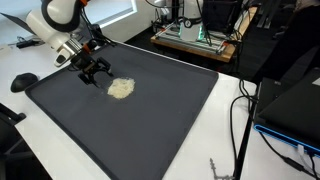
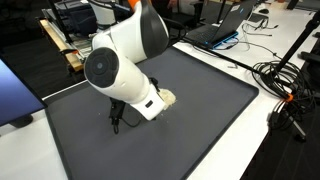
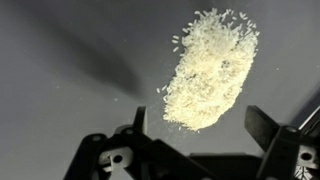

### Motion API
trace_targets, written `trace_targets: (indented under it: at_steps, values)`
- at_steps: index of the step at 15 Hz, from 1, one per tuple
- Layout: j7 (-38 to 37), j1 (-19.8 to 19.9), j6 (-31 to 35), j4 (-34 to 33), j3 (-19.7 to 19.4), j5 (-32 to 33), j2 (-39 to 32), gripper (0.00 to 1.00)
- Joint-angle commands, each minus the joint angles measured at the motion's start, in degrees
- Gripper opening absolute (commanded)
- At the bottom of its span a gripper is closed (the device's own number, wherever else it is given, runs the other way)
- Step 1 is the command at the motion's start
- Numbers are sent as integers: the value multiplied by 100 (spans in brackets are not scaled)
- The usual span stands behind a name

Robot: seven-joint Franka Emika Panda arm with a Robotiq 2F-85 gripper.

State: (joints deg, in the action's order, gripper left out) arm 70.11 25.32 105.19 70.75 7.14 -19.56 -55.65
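Note:
A small pile of pale rice-like grains (image 1: 121,89) lies on a dark grey mat (image 1: 160,110). It also shows in the wrist view (image 3: 212,72), and partly behind the arm in an exterior view (image 2: 168,99). My gripper (image 1: 95,68) hovers just beside the pile, low over the mat. In the wrist view its two black fingers stand apart with nothing between them (image 3: 200,125), and the pile lies just beyond the fingertips. The gripper is open and empty. In an exterior view the white arm hides most of the gripper (image 2: 117,118).
The mat (image 2: 210,110) lies on a white table (image 1: 225,140). A black mouse-like object (image 1: 23,81) sits near the mat's corner. Cables (image 2: 285,85) and laptops (image 2: 225,25) lie beyond the mat's edges. A blue-edged screen (image 1: 300,125) stands at the side.

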Motion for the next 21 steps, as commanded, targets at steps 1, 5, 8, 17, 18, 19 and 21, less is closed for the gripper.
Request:
trace_targets:
  at_steps: [1,5,8,17,18,19,21]
  values:
    - [414,229,1157,1300,132,-413,585,100]
    - [968,367,2232,2359,178,-1012,1055,100]
    - [1408,529,2781,3151,279,-1533,1529,100]
    - [2835,365,3434,5091,26,-3729,2886,100]
    - [2989,291,3431,5235,-52,-4011,3007,100]
    - [3090,199,3441,5374,-148,-4262,3117,100]
    - [3364,17,3526,5645,-338,-4832,3333,100]
